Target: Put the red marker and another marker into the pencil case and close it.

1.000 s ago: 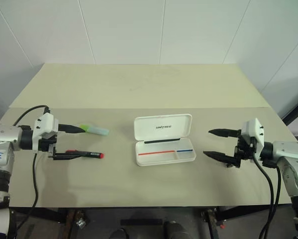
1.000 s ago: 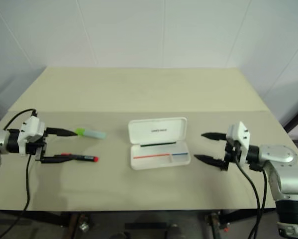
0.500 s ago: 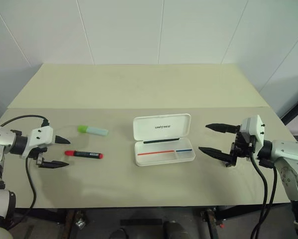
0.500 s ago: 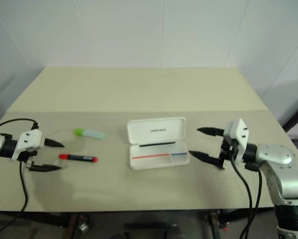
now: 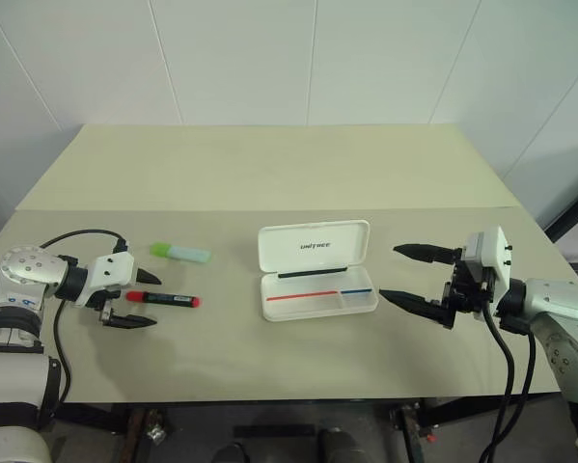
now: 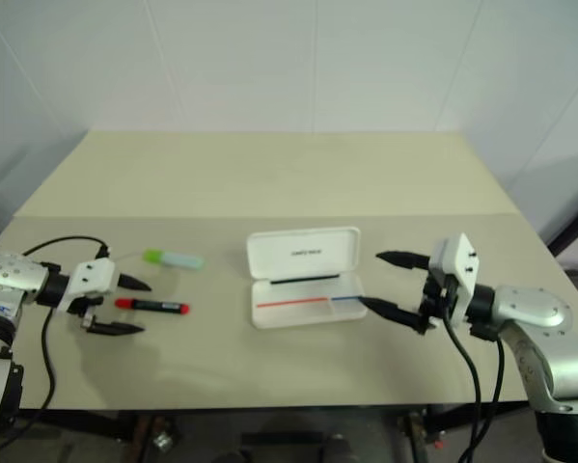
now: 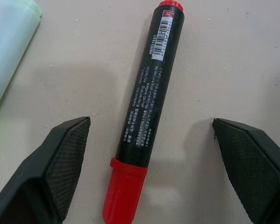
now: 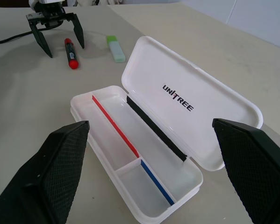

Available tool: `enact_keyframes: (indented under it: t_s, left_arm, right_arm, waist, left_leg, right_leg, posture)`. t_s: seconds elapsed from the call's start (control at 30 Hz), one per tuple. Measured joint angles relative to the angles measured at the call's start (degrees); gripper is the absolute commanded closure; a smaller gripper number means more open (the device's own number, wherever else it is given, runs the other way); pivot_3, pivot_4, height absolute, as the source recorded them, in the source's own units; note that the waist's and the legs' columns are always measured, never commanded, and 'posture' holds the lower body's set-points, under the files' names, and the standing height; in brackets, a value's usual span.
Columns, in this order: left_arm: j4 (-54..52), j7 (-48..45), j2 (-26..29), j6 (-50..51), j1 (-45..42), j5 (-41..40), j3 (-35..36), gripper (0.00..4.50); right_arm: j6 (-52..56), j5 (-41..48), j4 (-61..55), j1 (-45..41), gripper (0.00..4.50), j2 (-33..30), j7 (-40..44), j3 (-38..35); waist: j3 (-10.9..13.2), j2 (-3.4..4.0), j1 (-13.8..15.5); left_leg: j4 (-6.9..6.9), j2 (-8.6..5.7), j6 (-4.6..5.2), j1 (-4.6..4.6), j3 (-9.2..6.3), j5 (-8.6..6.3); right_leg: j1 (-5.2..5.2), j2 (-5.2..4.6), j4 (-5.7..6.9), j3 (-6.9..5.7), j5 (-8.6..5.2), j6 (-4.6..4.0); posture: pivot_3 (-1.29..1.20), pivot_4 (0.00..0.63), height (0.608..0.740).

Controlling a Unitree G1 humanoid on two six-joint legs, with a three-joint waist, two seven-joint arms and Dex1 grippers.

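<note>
Lowered toward the desk (image 5: 269, 357), the left pincer (image 5: 137, 300) gapes wide astride the red marker (image 5: 163, 299), whose long axis runs between its fingers, left of the open pencil case (image 5: 317, 270).

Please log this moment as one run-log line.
left end effector: open, straddling slim red-capped black marker | white hard-shell hinged pencil case: open | right end effector: open

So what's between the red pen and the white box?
Nothing, just bare table between the red marker and the open pencil case, as the left eye view shows.
</note>
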Motion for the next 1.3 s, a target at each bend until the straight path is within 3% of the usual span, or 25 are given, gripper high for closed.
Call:
enact_keyframes:
  t_s: [0.37,0.4,0.67,0.97,1.3]
  left_arm:
    - [0.16,0.48,-1.91,2.42,0.54,-0.12,2.25,3.79]
    - [0.14,0.35,-1.91,2.57,0.64,-0.15,2.52,3.91]
    - [-1.06,-0.51,-2.13,2.11,2.77,-2.05,5.65,3.91]
    - [-22.66,-2.19,-4.4,6.48,9.93,-10.84,7.0,3.91]
    - [-53.71,3.91,-7.89,35.82,15.4,-20.17,6.67,3.91]
  right_arm:
    - [0.8,0.34,-0.59,-0.41,0.0,-0.37,-0.49,-0.82]
    - [0.72,0.25,-0.52,-0.39,0.0,-0.37,-0.45,-0.82]
    - [-1.05,-0.61,1.08,-0.35,0.0,-0.37,0.54,-0.76]
    - [-2.83,-0.99,2.73,0.77,0.0,-0.04,0.93,-0.69]
    - [-6.74,-2.75,6.38,0.2,0.0,1.31,2.31,1.86]
  waist:
    - [-0.02,0.04,0.88]
    - [-0.02,0.04,0.89]
    - [-0.02,0.04,0.93]
    - [-0.02,0.03,0.63]
    - [-0.01,0.02,0.88]
  left_leg:
    - [0.04,0.01,0.32,0.02,0.12,0.34]
    - [0.04,0.01,0.32,0.01,0.13,0.34]
    - [-0.04,0.04,0.27,-0.02,0.12,0.28]
    - [-0.04,0.11,0.18,-0.06,0.12,0.22]
    - [0.03,0.09,0.17,-0.05,0.11,0.21]
  right_leg:
    - [0.11,0.0,-0.18,0.05,-0.04,-0.63]
    - [0.12,-0.01,-0.23,0.06,-0.03,-0.62]
    - [0.05,-0.01,-0.14,0.03,0.16,-0.01]
    - [0.02,0.0,-0.13,0.01,0.16,-0.02]
    - [0.05,0.0,-0.1,0.01,0.14,0.0]
  posture:
    - [0.0,0.15,0.74]
    - [0.0,0.15,0.74]
    - [0.0,0.15,0.74]
    - [0.0,0.15,0.74]
    - [0.0,0.15,0.74]
